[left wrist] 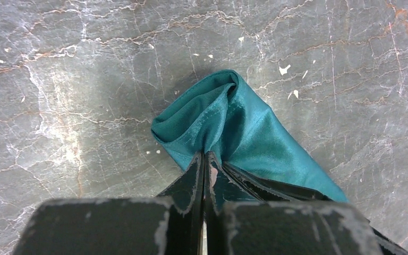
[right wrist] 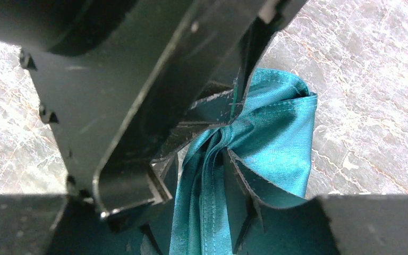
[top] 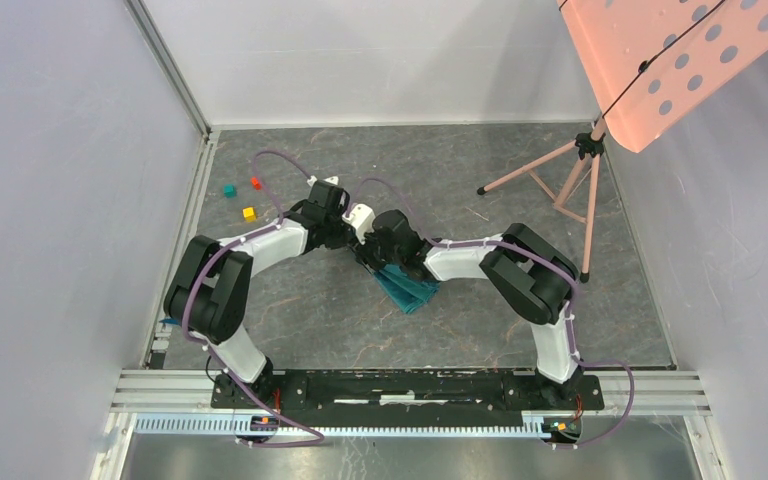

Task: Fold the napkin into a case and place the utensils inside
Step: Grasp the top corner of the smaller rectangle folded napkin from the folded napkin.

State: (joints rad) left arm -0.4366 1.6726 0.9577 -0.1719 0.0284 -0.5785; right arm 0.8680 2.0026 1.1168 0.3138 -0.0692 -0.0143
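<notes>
So, starting from the near edge: both arms reach in from their bases and meet over the middle of the tabletop point(top: 310, 320), right on top of the napkin point(left wrist: 244, 127). It's folded into a long teal strip there, nothing like a neat case yet.

The left gripper point(left wrist: 205, 156) has its jaws pressed together on a pinch of the cloth near one corner fold. The right gripper point(right wrist: 199, 175) is nose to nose with it, jaws apart, a gathered band of fabric running up between them. I can't tell whether either pad actually touches the cloth.

My read is we're early in the folding step, sorting out a grip on the fabric. Next move probably needs the right side to clamp an edge well apart from the left pinch, so the two can spread the cloth flat before any more folding happens.

What's in the way: mostly the arms themselves, crowded so tight they hide the fabric from above.

Further back on the left sit a yellow cube point(top: 249, 213), a teal cube point(top: 229, 189) and a red cube point(top: 255, 182), well clear. Far right there's a pink tripod stand point(top: 560, 185) with a perforated board point(top: 680, 70). No spoon or blue utensil in any view.
</notes>
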